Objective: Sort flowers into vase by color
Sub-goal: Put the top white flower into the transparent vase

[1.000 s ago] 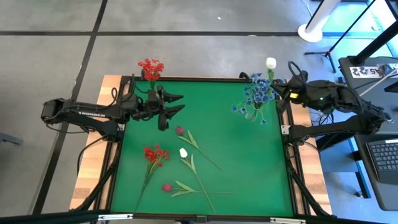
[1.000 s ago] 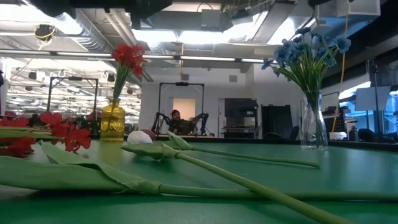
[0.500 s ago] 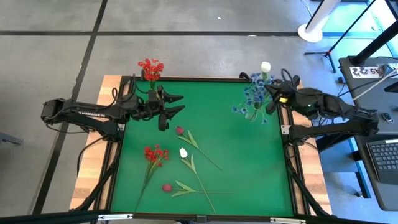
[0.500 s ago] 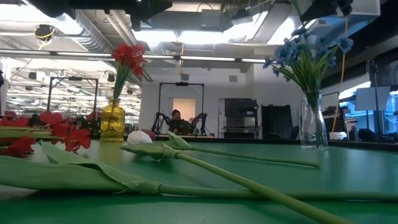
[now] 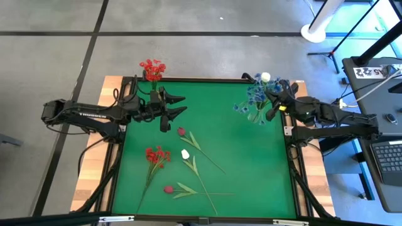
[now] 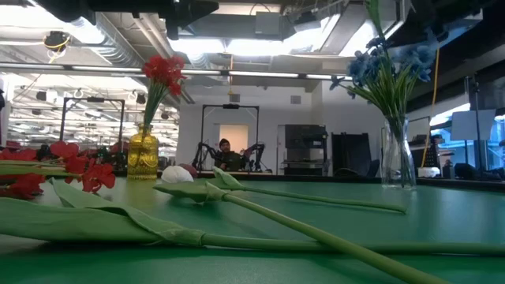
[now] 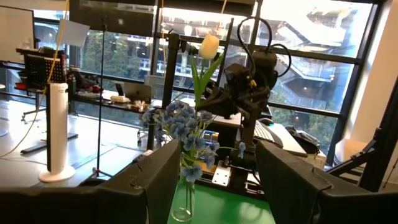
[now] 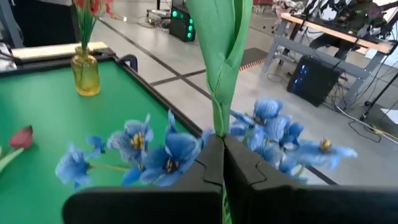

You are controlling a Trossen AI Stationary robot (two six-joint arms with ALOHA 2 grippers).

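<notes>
While the right pincer (image 8: 222,163) was clamped on the white tulip's (image 5: 266,77) stem above the blue bunch (image 5: 257,95), upper right of frame, the left pincer (image 5: 178,104) waited apart, upper left. Stem probably light, bendy; best gripped low, off the bud.

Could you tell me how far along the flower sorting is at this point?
Done: red flowers stand in the yellow vase, blue flowers in the glass vase. In hand: the right claw is shut on a white tulip above the blue bunch. Left: a red cluster, a white tulip bud and two dark pink buds lie on the mat. The left claw waits open.
</notes>
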